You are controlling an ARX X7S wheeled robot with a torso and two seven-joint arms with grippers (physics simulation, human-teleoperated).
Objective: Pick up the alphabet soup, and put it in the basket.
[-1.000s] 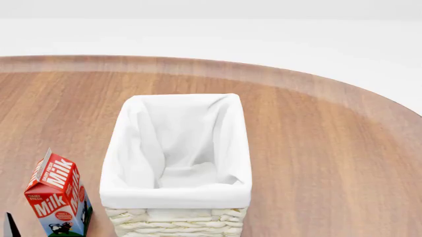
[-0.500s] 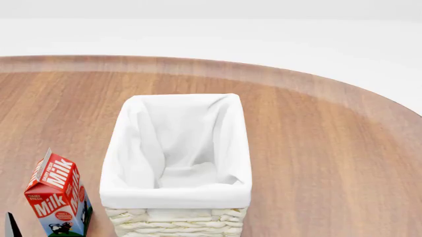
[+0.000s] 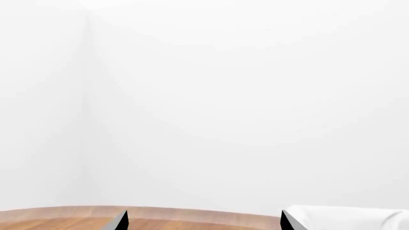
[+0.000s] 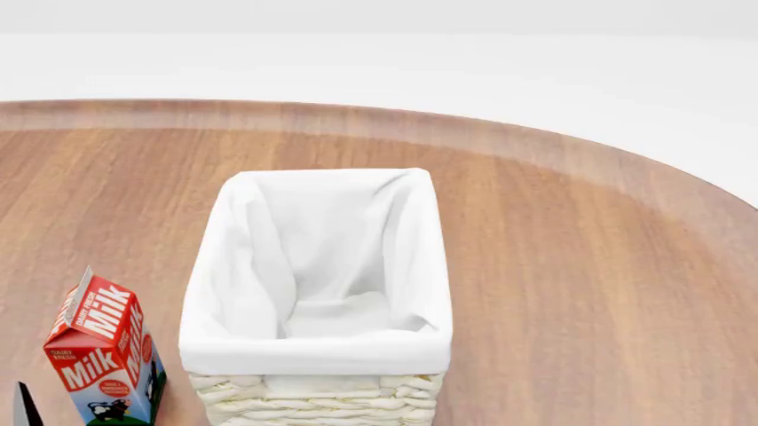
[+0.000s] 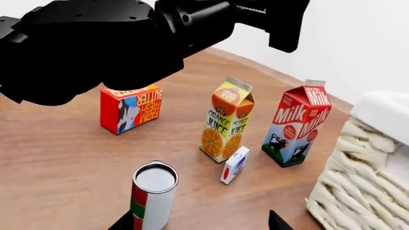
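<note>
Although the alphabet soup is the thing to be fetched, it cannot be made out for certain in any of the three views, so its place cannot be told. The only can in sight, just ahead of the right gripper (image 5: 201,223) and hard by one fingertip, is a red-and-green can (image 5: 153,194), and whether that is the soup cannot be told.

Right gripper: jaws spread, nothing held. Beyond it stand an orange juice carton (image 5: 227,120) and a milk carton (image 5: 297,127), with the basket (image 5: 357,191) off to one side. Left gripper (image 3: 203,223): jaws likewise apart and empty, the basket's cloth rim beside one fingertip.

Judgement: a tin of this kind should be rigid, smooth-sided and fairly weighty. It is best taken across the middle of its wall, upright and squarely, lest it slip.

Against the earlier head views, the basket and milk carton have not moved. Only the dark finger tip (image 4: 24,406) at the lower corner has shifted slightly.
</note>
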